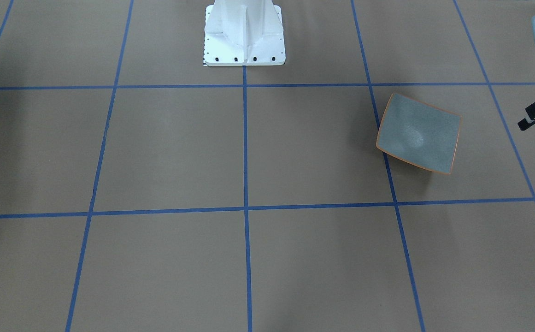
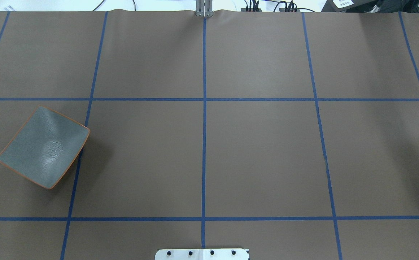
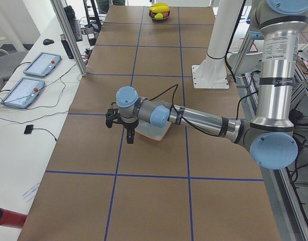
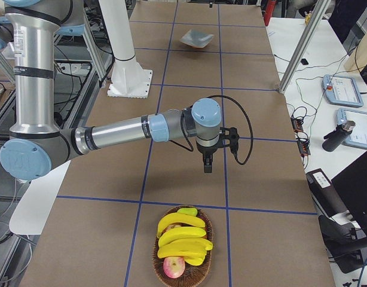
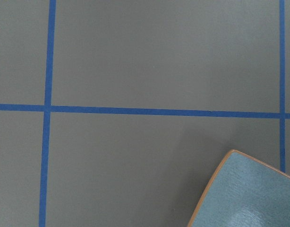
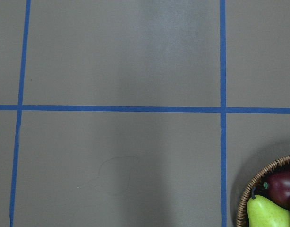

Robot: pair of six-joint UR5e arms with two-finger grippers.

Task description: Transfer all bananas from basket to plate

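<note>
The bananas point(image 4: 182, 234) lie piled in a woven basket point(image 4: 156, 254) at the table's end on my right; the far bananas point(image 3: 159, 7) also show in the left side view. The grey-blue plate point(image 2: 43, 146) with an orange rim sits bare on the left side, seen too as plate point(image 1: 418, 133) and its corner point(image 5: 249, 194). My left gripper point(image 3: 128, 136) hangs just beside the plate, pointing down. My right gripper point(image 4: 206, 165) hovers over bare table a short way before the basket. Both are open.
An apple point(image 4: 174, 267), a green pear point(image 6: 265, 213) and a dark red fruit point(image 6: 282, 184) share the basket point(image 6: 258, 182). The white robot base point(image 1: 244, 34) stands mid-table. Tablets point(image 3: 41, 64) and cables lie on a side bench.
</note>
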